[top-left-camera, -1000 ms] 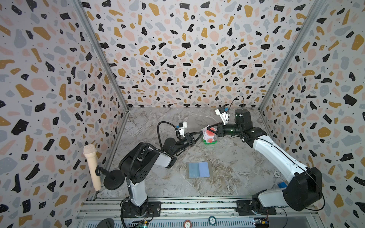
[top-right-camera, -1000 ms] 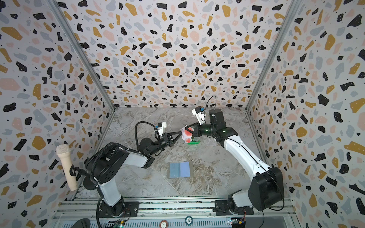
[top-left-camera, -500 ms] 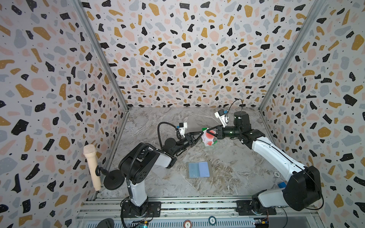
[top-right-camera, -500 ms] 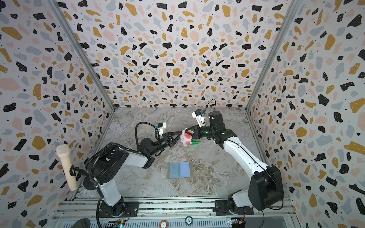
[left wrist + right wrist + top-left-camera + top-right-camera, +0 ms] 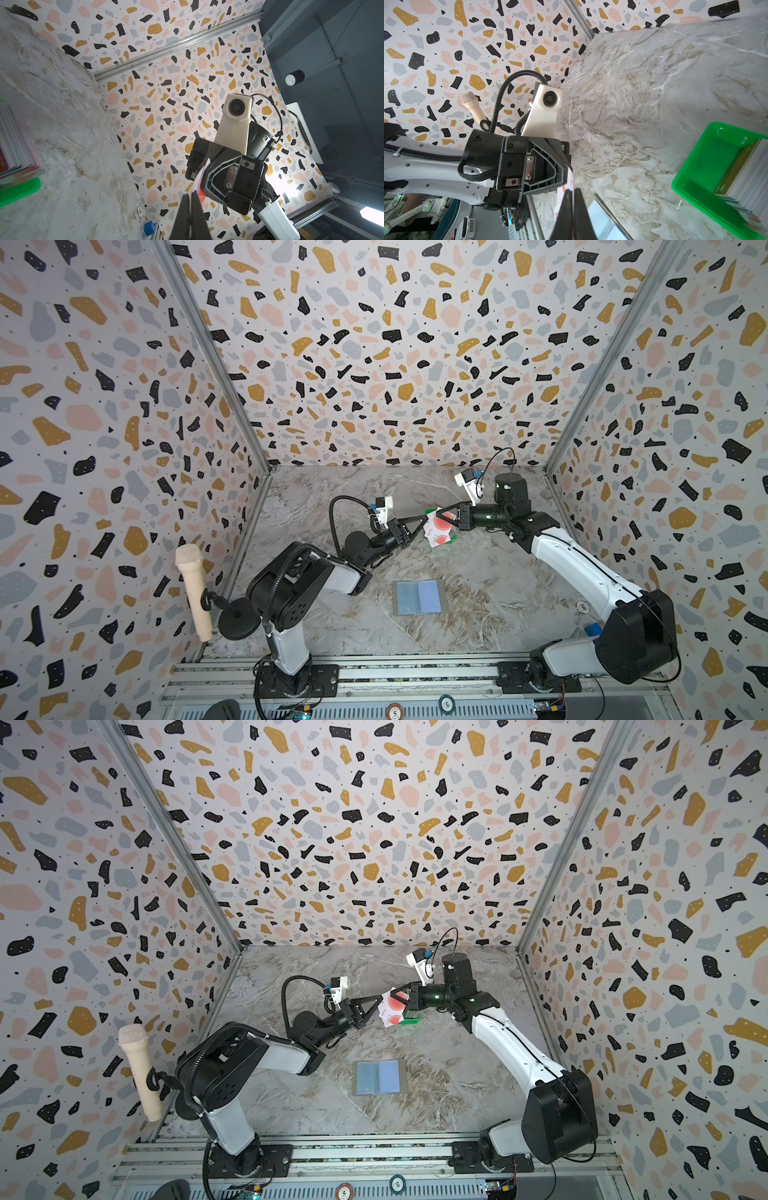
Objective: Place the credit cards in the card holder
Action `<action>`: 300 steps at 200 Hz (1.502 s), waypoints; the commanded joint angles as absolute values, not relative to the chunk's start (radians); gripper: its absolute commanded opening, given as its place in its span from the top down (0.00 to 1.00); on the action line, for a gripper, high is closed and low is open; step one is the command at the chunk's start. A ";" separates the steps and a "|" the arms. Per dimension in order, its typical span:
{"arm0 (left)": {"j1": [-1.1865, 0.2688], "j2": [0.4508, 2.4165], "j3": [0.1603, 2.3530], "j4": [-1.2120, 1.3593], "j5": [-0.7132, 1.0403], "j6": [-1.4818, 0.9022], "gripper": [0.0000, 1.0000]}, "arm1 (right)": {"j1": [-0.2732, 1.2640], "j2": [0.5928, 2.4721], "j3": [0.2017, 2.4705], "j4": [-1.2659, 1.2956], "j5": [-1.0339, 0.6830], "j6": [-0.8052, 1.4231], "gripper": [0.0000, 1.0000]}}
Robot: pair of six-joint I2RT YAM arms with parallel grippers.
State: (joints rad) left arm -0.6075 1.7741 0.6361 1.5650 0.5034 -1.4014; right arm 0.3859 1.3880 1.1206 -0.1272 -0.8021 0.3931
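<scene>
Two overlapping white credit cards with red circles hang over the green tray, held from both sides. My left gripper is shut on one edge of the cards. My right gripper is shut on the opposite edge of the cards. More credit cards stand stacked on edge in the tray. The card holder lies open nearer the front, with two blue cards in its pockets.
A beige microphone on a black stand stands at the front left wall. A small blue cube and a white round piece lie near the right arm's base. Patterned walls close in three sides.
The cards stay over the tray between both grippers. The right wrist tipped a little and the cards tilted slightly with it. The left arm has barely moved.
</scene>
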 commanded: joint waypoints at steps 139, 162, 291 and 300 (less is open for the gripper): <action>-0.578 1.572 0.673 1.186 0.435 -1.016 1.00 | 0.229 1.217 1.090 -0.227 -0.613 0.349 1.00; -0.579 1.630 0.721 1.220 0.471 -1.014 1.00 | 0.236 1.233 1.092 -0.235 -0.594 0.336 1.00; -0.554 1.665 0.683 1.463 0.541 -1.121 1.00 | 0.404 1.248 0.974 -0.300 -0.472 0.277 1.00; -0.553 1.625 0.653 1.440 0.532 -1.117 1.00 | 0.413 1.251 0.955 -0.296 -0.481 0.273 1.00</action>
State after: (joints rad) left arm -0.5610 1.7210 0.7124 1.4132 0.5396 -1.1591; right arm 0.3965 1.2728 0.9970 -0.2916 -0.4679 0.2855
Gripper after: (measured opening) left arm 0.046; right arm 0.047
